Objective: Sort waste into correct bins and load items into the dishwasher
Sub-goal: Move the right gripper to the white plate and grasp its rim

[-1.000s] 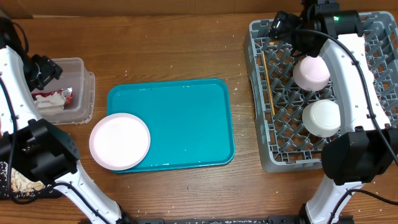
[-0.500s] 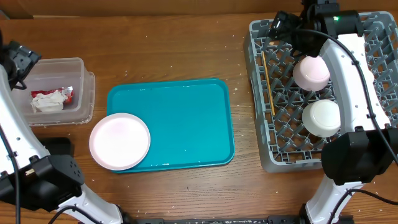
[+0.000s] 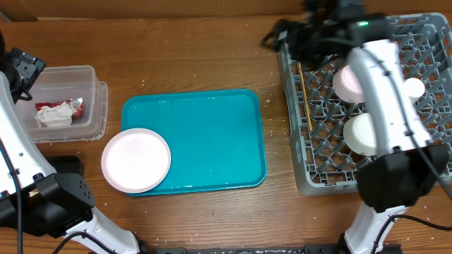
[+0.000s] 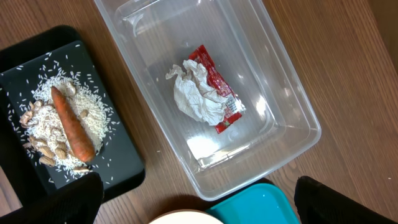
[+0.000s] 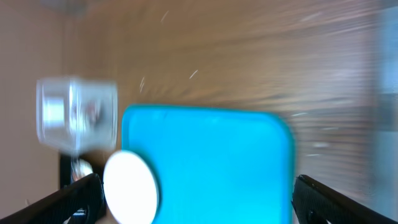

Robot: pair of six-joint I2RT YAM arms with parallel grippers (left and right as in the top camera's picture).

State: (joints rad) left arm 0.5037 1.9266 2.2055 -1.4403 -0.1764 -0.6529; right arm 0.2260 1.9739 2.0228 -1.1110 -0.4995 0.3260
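White crumpled napkin lies partly over the red wrapper inside the clear tub, at the table's far left. Left gripper hangs above it, jaws spread wide and empty. Right gripper, blurred, is likewise spread and empty, by the dish rack's far-left corner.

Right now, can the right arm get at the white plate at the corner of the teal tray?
Probably yes: the plate lies uncovered, the teal tray is otherwise bare, and the open right gripper faces it.
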